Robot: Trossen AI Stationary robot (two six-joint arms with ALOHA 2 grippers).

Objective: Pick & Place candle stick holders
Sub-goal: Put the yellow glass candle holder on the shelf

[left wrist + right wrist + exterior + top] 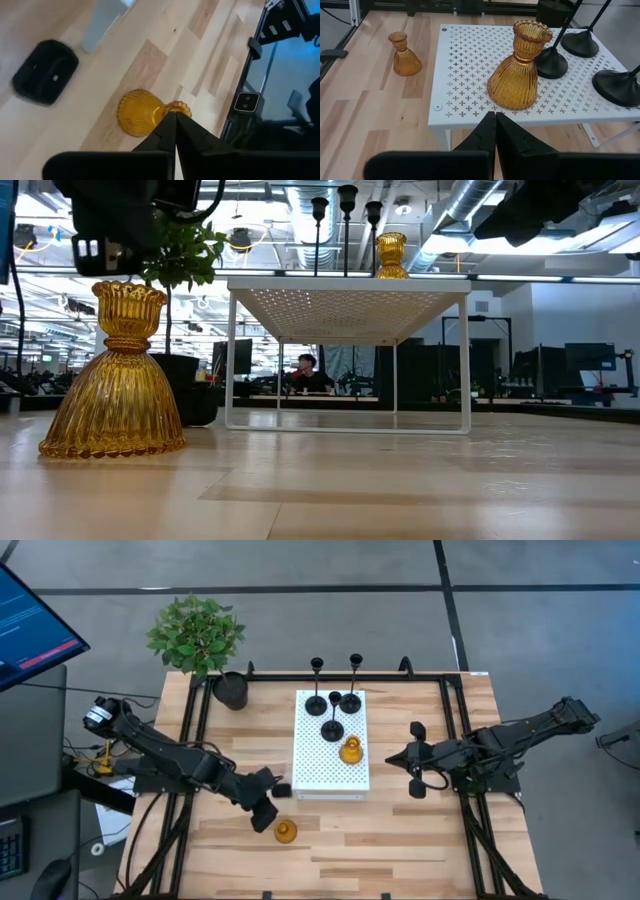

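Three black candle stick holders (332,728) stand on their disc bases on a white perforated shelf (315,775), with one amber holder (350,751) beside them; it also shows in the right wrist view (517,70). A second amber holder (286,832) stands upright on the wooden table near the front, and shows in the low view (115,380) and the left wrist view (142,112). My left gripper (273,806) is closed, hovering just above and beside this holder without touching it. My right gripper (416,758) is closed and empty, right of the shelf.
A black plant pot with green leaves (230,690) stands at the table's far left corner. A black frame (455,740) runs along the table's sides. A monitor (30,625) stands left of the table. A person (305,370) sits far behind in the room.
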